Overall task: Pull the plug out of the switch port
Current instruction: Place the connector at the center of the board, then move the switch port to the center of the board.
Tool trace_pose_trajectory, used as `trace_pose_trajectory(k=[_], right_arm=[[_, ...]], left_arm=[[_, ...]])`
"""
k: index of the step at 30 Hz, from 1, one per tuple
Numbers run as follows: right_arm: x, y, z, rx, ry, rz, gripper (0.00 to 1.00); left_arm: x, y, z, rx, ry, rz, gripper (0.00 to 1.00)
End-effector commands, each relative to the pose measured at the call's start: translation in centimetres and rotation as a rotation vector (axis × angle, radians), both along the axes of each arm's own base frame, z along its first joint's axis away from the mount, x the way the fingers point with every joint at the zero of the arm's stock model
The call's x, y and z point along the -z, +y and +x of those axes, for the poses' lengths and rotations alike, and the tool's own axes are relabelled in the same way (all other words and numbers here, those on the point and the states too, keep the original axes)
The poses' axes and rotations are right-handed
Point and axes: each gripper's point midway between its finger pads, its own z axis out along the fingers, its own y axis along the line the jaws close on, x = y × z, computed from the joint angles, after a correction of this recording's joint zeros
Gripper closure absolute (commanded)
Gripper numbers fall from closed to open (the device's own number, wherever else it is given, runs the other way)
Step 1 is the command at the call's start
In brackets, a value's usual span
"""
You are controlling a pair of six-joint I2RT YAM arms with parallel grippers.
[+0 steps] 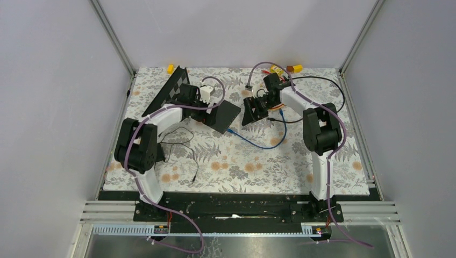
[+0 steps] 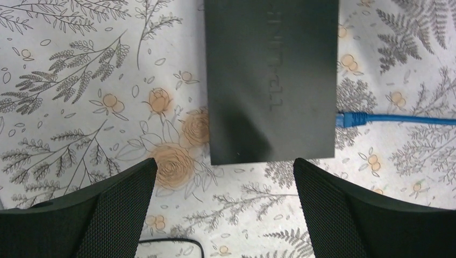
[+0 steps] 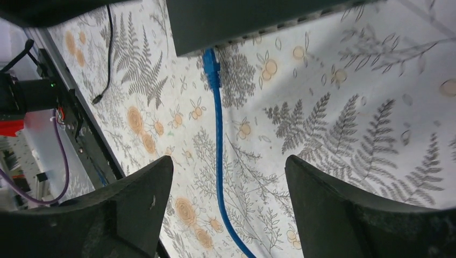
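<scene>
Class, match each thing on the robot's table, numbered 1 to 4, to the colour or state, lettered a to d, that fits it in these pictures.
Things:
1. switch
2. cable
3. left claw
4. right claw

Colours or states:
a. blue, one end at the switch's port edge
b. open, above the cable
c. matte black, lying flat on the floral cloth
d. open, at the switch's short end

Pairs: 1-c, 2-a, 3-d, 4-b
</scene>
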Motion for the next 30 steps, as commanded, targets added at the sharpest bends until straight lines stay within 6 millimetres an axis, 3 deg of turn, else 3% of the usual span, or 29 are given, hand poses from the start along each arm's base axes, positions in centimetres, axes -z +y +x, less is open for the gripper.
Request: trace_pose_trajectory(k=[1, 10, 14, 23, 30], right_arm=[[-1.2, 0.6, -1.6, -0.049, -0.014, 0.058, 0.17], [1.3, 0.0, -4.4, -0.092, 0.088, 0.004, 0.21], [2.4, 0.2, -6.0, -0.111, 0.138, -0.014, 0.26], [3.0, 0.6, -8.8, -0.145, 0.225, 0.014, 0.43], [3.2, 0.0, -11.2, -0.199, 0.283, 0.039, 0.68]], left_arm=[[-0.7, -1.7, 1.2, 0.035, 0.061, -0.107, 0.01], [1.5, -3.2, 3.0, 0.025, 0.153, -0.144, 0.01], [2.0, -3.9, 2.7, 0.038, 0.190, -0.179, 0.04], [2.6, -4.8, -1.8, 0.122, 0.287, -0.269, 0.14], [3.3, -4.9, -5.4, 0.164, 0.342, -0.289, 0.17]])
